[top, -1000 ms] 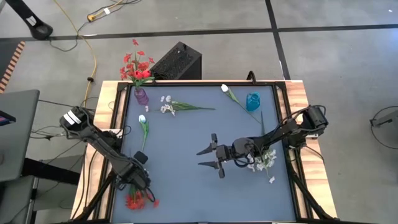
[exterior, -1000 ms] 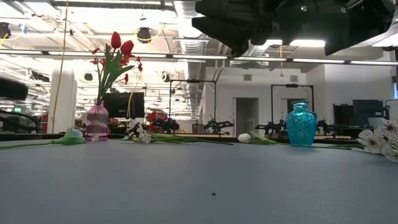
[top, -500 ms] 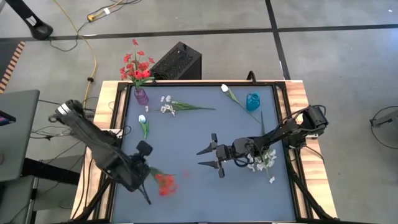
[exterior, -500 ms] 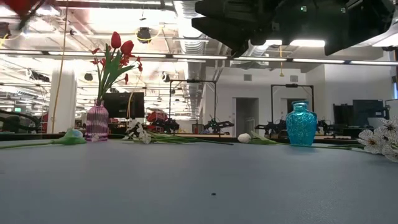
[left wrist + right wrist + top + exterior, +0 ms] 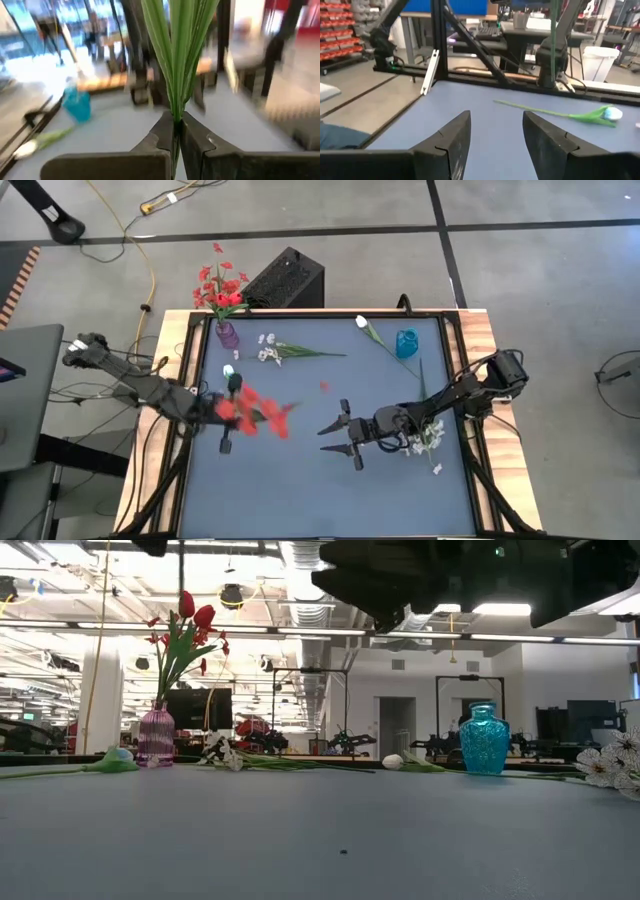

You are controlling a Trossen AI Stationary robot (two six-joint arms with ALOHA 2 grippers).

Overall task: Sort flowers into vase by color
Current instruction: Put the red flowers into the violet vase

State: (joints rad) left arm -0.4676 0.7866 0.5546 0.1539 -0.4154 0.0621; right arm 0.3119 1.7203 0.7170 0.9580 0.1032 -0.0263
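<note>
My left gripper [image 5: 222, 413] hovers over the table's left part, shut on a bunch of red flowers [image 5: 255, 410], blurred in the high view. A purple vase [image 5: 227, 332] with red flowers [image 5: 188, 625] stands at the far left, a blue vase [image 5: 406, 343] at the far right. White flowers lie flat on the table: a cluster [image 5: 268, 350], a tulip [image 5: 232, 372], another tulip [image 5: 365, 328] beside the blue vase, and a bunch [image 5: 425, 438] at the right. My right gripper [image 5: 340, 436] waits open mid-table, nothing between its fingers [image 5: 452, 137]. My left gripper pinches the bunch's green stalks [image 5: 176, 120] between its two fingers, which lie across them. The long leaves [image 5: 177, 45] fan out beyond the fingers. The red blooms [image 5: 262, 412] reach toward the table's right, and the bunch is lifted clear of the table.
A black frame [image 5: 195, 330] and a wooden border [image 5: 480, 330] run round the blue table top. A black box [image 5: 285, 278] sits on the floor beyond the far edge. Open table surface lies near the front edge [image 5: 320, 500].
My left gripper has shut on the red bunch at the table's near left corner, then risen and swung toward the far edge. The bunch has come up off the table and now hangs over the left middle.
</note>
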